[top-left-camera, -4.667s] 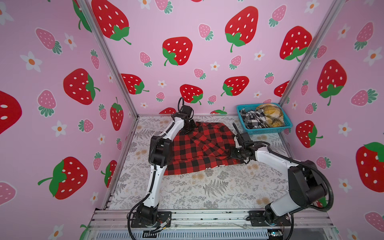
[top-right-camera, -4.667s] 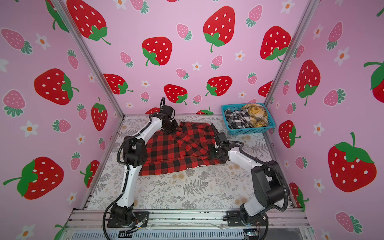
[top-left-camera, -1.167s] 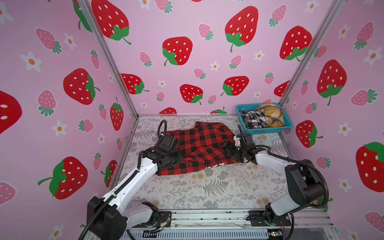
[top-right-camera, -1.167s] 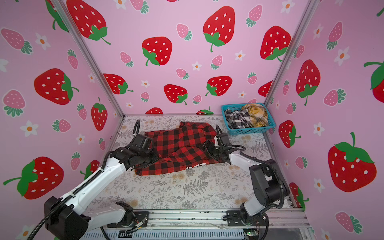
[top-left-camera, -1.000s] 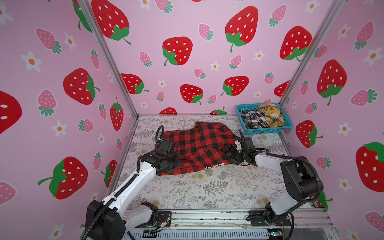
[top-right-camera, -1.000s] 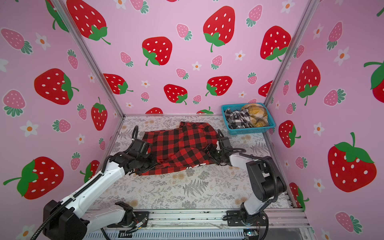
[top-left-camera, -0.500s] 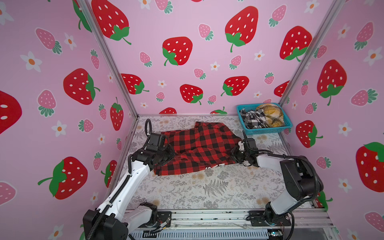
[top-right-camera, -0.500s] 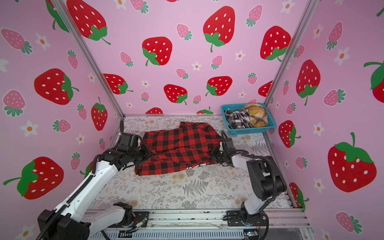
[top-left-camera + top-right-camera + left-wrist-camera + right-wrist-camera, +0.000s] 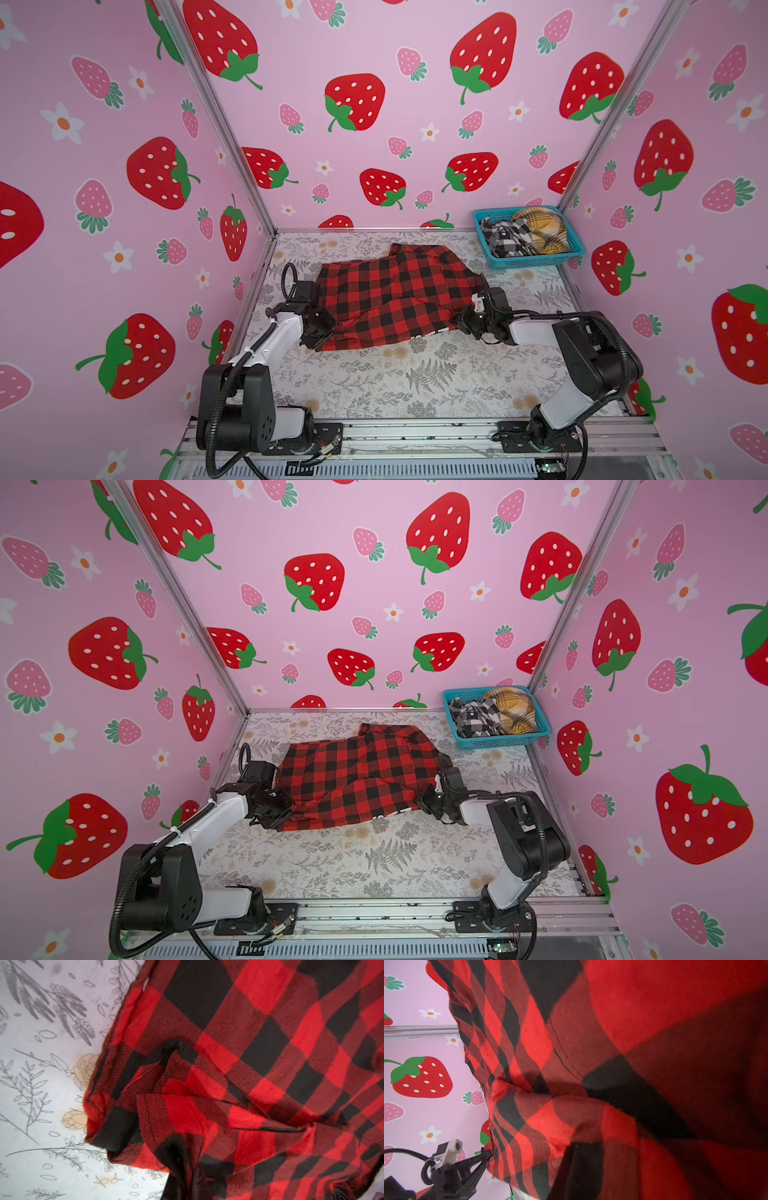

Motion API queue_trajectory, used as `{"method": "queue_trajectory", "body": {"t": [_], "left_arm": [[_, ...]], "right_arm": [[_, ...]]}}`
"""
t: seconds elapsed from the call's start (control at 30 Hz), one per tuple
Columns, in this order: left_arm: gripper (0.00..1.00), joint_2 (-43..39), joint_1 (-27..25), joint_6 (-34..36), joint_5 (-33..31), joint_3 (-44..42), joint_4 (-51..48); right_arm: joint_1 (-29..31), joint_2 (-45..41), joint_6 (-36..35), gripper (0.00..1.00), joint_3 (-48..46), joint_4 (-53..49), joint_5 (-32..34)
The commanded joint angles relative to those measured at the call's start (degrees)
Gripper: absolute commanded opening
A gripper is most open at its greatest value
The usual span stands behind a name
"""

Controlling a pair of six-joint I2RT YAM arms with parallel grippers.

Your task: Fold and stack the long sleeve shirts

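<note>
Red shirt (image 9: 399, 299) spread on table (image 9: 415, 382), long axis 9-to-3 o'clock, spanning both arms. Left end effector (image 9: 323, 334) pinches its 8 o'clock corner; right end effector (image 9: 460, 321) is pinched on the 4 o'clock hem. Equal reach; fold likely goes toward 12.

A red-and-black buffalo check shirt (image 9: 399, 299), black-and-white check shirt (image 9: 505, 241), mustard-yellow plaid shirt (image 9: 540, 230), turquoise basket (image 9: 536, 262) (fine mesh); worktop (image 9: 415, 374) pale with grey ferns and tan flowers.

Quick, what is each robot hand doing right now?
Left hand: closed, gripping the red-and-black plaid shirt.
Right hand: closed, gripping the same shirt.
</note>
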Motion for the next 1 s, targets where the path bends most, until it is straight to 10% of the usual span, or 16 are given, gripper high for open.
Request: {"method": "queue_trajectory", "body": {"t": [0.0, 0.53, 0.7, 0.8, 0.97], "left_arm": [[0.0, 1.6, 0.9, 1.8, -3.2, -0.2, 1.3], [0.0, 1.1, 3.5, 4.1, -6.6, 11.1, 0.1], [0.0, 4.9, 5.2, 2.3, -5.0, 3.6, 2.4], [0.4, 5.6, 5.5, 1.0, -3.8, 0.3, 3.6], [0.62, 3.6, 5.8, 0.4, -7.8, 2.0, -0.8]], "right_arm": [[1.2, 1.9, 3.0, 0.07, -0.9, 5.2, -1.4], [3.0, -1.5, 3.7, 0.06, 1.1, 4.0, -0.5], [4.6, -0.2, 3.7, 0.24, -0.1, 4.9, -0.1], [4.7, -2.7, 3.4, 0.51, -2.1, 5.3, 0.0], [4.6, -9.8, -5.1, 0.75, 1.0, -7.1, 0.5]]}}
